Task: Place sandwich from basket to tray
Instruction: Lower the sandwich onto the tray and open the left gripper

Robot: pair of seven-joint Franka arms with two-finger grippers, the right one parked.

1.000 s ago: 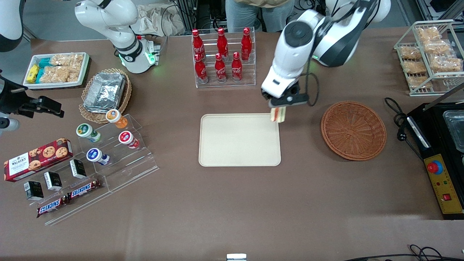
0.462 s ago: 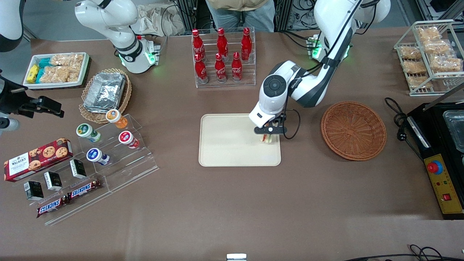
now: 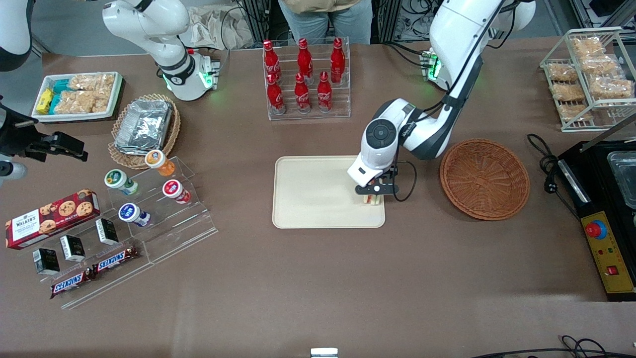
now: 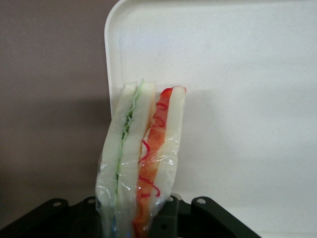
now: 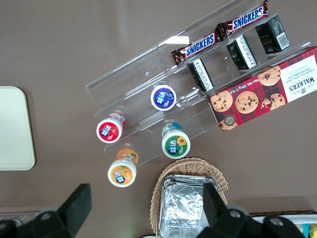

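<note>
Lowered pincer (image 3: 373, 198) clamping sandwich (image 3: 372, 200) on tray (image 3: 313, 194), brown table (image 3: 318, 278)

claw (image 3: 373, 198) lowered sandwich (image 3: 372, 200) onto tray (image 3: 318, 191)

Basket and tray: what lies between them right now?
In the front view, only bare brown table separates the basket from the tray. The gripper, shut on the sandwich, hangs over the tray's basket-side edge.

White Franka arm (image 3: 422, 134), dark grey joint bands, black gripper (image 3: 372, 198), looping black cable.
</note>
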